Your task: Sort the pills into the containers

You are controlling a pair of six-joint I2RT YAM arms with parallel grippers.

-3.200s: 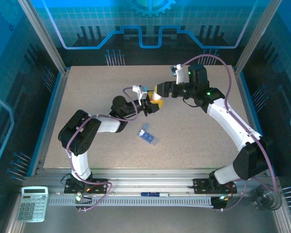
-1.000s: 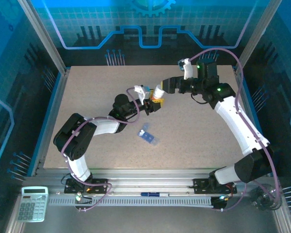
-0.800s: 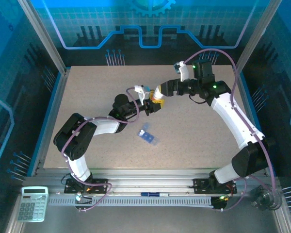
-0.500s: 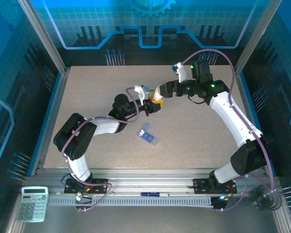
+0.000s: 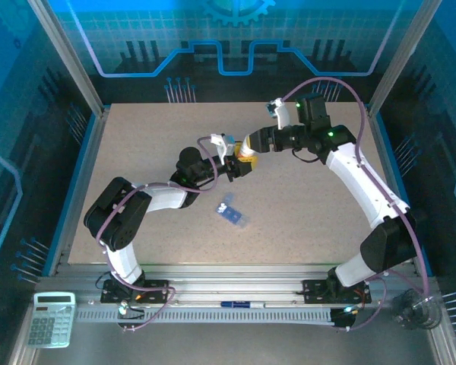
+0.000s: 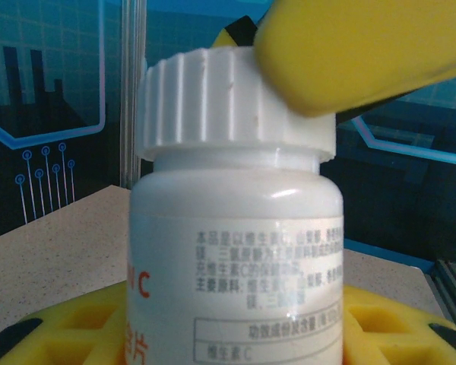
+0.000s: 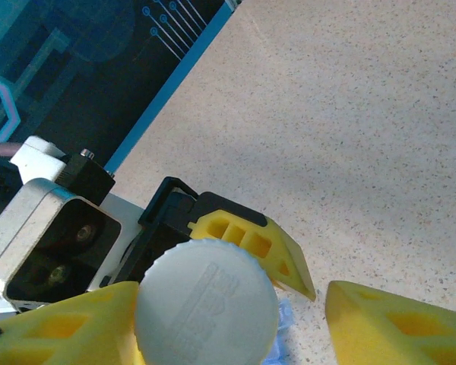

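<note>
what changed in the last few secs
The right claw slid in over the cap of the white pill bottle and its jaws narrowed around it; one finger touches, the other is still apart. The left claw kept holding the bottle; the blue pill box stayed put.

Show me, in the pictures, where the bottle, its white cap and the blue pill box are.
bottle (image 6: 235, 258): left wrist view, on the printed label of its body.
white cap (image 7: 207, 313): right wrist view, middle of its top face.
blue pill box (image 5: 233, 216): top external view, middle of its blue body.

One white-capped bottle (image 6: 235, 251), one blue pill box (image 5: 232, 214), one calculator (image 5: 49, 319).
</note>
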